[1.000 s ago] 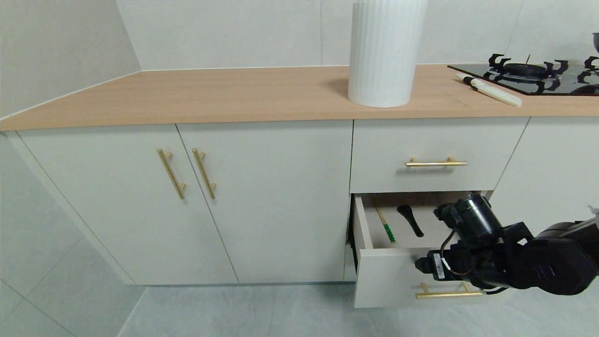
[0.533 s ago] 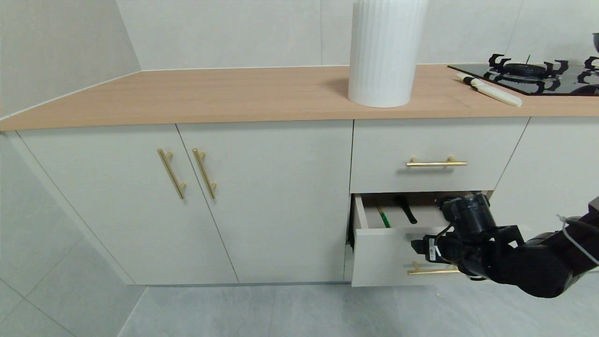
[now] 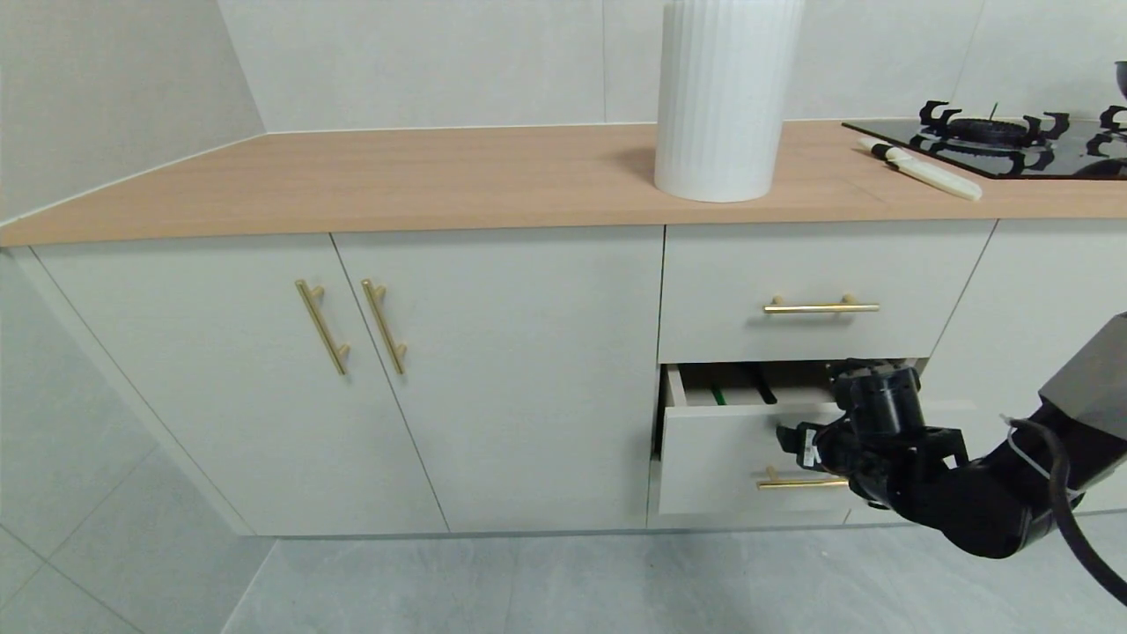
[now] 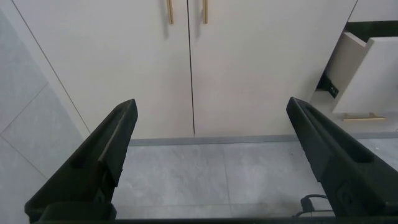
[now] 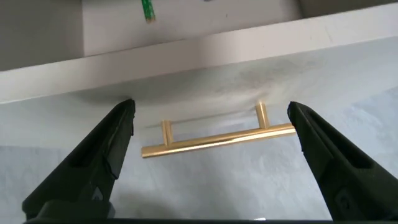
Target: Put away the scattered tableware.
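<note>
The drawer [image 3: 713, 458] is still partly open. A second ago it stands far out from the cabinet, with the chopsticks [image 3: 718, 396] and the black spoon [image 3: 764, 394] lying in plain sight on its floor. Half a second ago it is about halfway in. Now a clear opening is still left under the upper drawer, and the two utensils show as short strips at its back edge.

The right arm drives this. The right gripper [image 5: 210, 121] sits close against the drawer front with its fingers spread wide, one on each side of the handle [image 5: 217, 138] and clear of it. It grips nothing, so this reads as a push, not a pull. As the drawer goes in, the arm follows it toward the cabinet.

The left gripper [image 4: 211, 115] is also wide open and empty. It hangs low, facing the cabinet doors and the floor, well apart from the drawer.

For the task, the chopsticks and spoon appear to be stowed, and this step is not yet done. A further push should seat the front flush with the cabinet.

A pale knife [image 3: 920, 169] lies on the counter [image 3: 440, 176] just beside the stove [image 3: 995, 141]. If it counts as tableware, the task is not finished, and shutting the drawer now would mean opening it again.
</note>
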Available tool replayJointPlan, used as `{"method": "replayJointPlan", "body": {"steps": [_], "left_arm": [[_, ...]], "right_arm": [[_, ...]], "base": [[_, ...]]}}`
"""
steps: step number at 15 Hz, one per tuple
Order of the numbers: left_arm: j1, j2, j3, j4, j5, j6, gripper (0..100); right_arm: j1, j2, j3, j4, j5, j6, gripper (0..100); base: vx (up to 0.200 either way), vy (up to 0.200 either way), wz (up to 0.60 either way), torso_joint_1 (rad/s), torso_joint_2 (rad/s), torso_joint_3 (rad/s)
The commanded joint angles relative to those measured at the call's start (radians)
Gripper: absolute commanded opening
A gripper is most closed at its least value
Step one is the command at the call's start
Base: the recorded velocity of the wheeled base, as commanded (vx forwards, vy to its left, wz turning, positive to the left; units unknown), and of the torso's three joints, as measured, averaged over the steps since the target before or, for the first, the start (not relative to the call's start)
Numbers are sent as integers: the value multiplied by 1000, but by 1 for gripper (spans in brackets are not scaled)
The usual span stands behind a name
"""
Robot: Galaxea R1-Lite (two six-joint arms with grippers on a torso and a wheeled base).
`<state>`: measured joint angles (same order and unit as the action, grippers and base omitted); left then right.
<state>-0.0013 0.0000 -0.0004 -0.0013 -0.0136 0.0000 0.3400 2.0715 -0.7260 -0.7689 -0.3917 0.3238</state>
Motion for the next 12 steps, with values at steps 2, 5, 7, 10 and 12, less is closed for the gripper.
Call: {"method": "replayJointPlan", "body": {"steps": [2,5,7,10,12], "left_arm": [[0,0,0,0,1,0,100],[0,0,0,1,1,0,100],[0,0,0,0,0,0,100],[0,0,0,0,0,0,100],[0,0,0,0,0,0,100]], "right_arm": [[-13,53,-1,-58,-4,-2,100],[-26,91,-12,-133,-15,-3,100],[-39,122,-16,-190,-26,-9,100],[-53,160,-43,-220,-29,-5,100],[-68,202,-63,-267,-30,-5,100]], "base": [[0,0,0,0,0,0],[0,0,0,0,0,0],[0,0,0,0,0,0],[0,0,0,0,0,0],[0,0,0,0,0,0]]}}
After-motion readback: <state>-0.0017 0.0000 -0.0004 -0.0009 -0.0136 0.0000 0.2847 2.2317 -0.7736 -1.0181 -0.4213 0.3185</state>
